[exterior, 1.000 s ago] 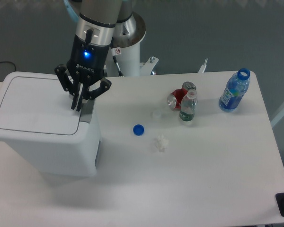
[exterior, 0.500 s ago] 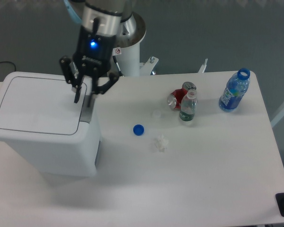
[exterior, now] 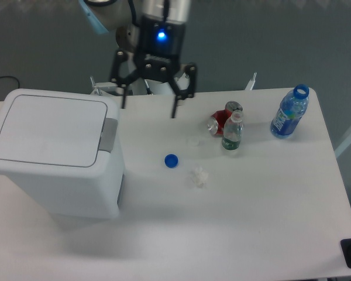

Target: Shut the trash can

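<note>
The tool (exterior: 148,107) hangs with its fingers spread wide apart, holding nothing. Below and left of it on the tabletop (exterior: 251,199) sits the trash can (exterior: 55,155), lid flat down.

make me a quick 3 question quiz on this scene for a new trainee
1. True or false: the trash can lid is down flat.
2. The gripper is: A) open, holding nothing B) shut on the blue cap C) gripping the latch tab
3. What lies tipped over beside the small clear bottle?

Key: 1 true; 2 A; 3 the red can
</note>
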Tool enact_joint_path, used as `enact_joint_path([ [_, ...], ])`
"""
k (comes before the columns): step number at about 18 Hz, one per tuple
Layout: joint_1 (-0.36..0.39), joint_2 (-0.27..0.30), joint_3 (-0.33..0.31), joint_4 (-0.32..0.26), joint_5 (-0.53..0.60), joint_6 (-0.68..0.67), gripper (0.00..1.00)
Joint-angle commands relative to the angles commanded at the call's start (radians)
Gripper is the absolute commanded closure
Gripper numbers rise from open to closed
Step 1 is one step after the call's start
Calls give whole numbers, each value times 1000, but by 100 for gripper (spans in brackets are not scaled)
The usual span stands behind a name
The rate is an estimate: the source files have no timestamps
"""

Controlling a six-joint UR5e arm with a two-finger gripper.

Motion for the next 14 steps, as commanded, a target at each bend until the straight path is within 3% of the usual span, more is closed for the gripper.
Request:
enact_joint_path([
  [4,68,-6,-9,-5,34,245,0],
  [9,75,-69,-9,-3,227,480,0],
  [14,77,-86,-5,0,305,519,0],
])
